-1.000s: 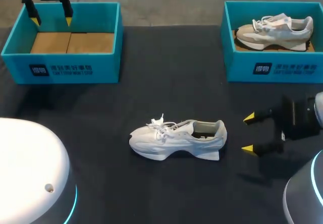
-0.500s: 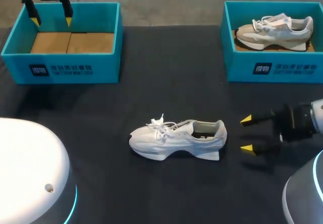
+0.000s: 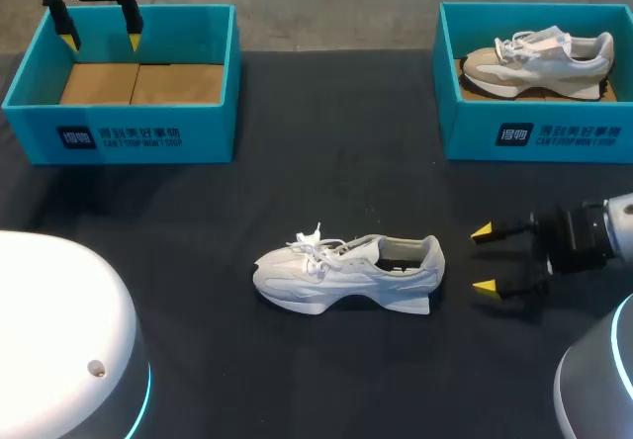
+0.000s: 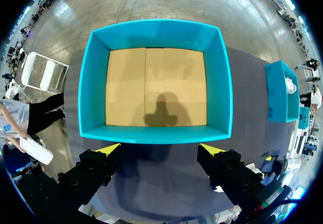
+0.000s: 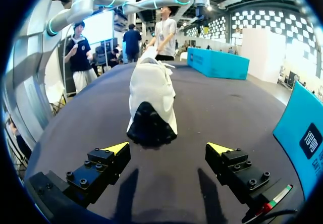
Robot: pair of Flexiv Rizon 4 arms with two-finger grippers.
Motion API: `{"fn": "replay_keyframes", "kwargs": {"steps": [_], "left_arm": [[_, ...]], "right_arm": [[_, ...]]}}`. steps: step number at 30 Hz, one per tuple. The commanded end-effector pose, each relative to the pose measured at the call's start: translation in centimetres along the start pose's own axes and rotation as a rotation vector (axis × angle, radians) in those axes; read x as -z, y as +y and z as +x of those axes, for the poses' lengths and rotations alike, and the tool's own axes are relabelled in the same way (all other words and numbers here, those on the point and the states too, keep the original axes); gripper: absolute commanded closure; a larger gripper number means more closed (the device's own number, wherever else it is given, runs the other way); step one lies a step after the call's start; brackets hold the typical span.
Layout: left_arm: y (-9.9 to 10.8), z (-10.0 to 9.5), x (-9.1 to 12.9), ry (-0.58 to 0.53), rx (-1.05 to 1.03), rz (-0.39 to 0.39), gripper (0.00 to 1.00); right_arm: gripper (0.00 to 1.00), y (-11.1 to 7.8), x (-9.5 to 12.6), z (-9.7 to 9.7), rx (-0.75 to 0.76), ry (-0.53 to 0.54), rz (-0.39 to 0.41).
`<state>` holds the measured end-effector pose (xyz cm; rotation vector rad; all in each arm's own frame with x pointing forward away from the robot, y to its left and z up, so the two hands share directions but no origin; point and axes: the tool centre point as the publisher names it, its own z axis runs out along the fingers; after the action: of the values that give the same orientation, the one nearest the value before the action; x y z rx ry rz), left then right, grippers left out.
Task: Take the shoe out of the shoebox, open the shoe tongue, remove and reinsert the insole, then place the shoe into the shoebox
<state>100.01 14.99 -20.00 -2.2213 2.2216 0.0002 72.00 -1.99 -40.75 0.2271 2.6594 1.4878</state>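
Note:
A white shoe (image 3: 346, 273) stands on its sole in the middle of the black table, toe to the left, heel to the right. My right gripper (image 3: 486, 259) stands open just right of the heel, fingers pointing at it. In the right wrist view the shoe (image 5: 150, 100) lies heel-first ahead of the open right gripper (image 5: 169, 147), a short gap away. My left gripper (image 3: 98, 25) hangs open over the back edge of the empty teal shoebox (image 3: 129, 68) at far left. The left wrist view looks down into that shoebox (image 4: 155, 85), beyond the left gripper (image 4: 159, 146).
A second teal shoebox (image 3: 534, 78) at the back right holds a beige and white shoe (image 3: 539, 61). Its corner (image 5: 308, 133) shows beside the right gripper in the right wrist view. My arms' white bases (image 3: 59, 350) fill the near corners.
My right gripper has drawn lower and a little nearer the shoe's heel, its fingers closing the gap. The left arm and the shoe have stayed put.

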Motion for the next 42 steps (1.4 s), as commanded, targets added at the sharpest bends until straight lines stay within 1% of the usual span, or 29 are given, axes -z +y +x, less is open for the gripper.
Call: {"fn": "replay_keyframes", "kwargs": {"steps": [1,13,16,26,33,42], "left_arm": [[0.0,0.0,0.0,0.0,0.0,0.0,0.0],[0.0,0.0,0.0,0.0,0.0,0.0,0.0],[0.0,0.0,0.0,0.0,0.0,0.0,0.0],[0.0,0.0,0.0,0.0,0.0,0.0,0.0],[0.0,0.0,0.0,0.0,0.0,0.0,0.0],[0.0,0.0,0.0,0.0,0.0,0.0,0.0]], "right_arm": [[0.0,-0.2,0.4,0.6,-0.001,-0.009,-0.006],[0.0,0.0,-0.2,0.9,0.009,-0.005,-0.023],[0.0,0.1,-0.6,1.2,0.0,-0.006,-0.026],[0.0,1.1,-3.1,2.4,0.0,-0.008,-0.06],[0.0,1.7,-4.7,2.2,0.003,-0.012,-0.082],[0.0,2.1,-6.7,1.8,-0.002,0.0,-0.101]]}}
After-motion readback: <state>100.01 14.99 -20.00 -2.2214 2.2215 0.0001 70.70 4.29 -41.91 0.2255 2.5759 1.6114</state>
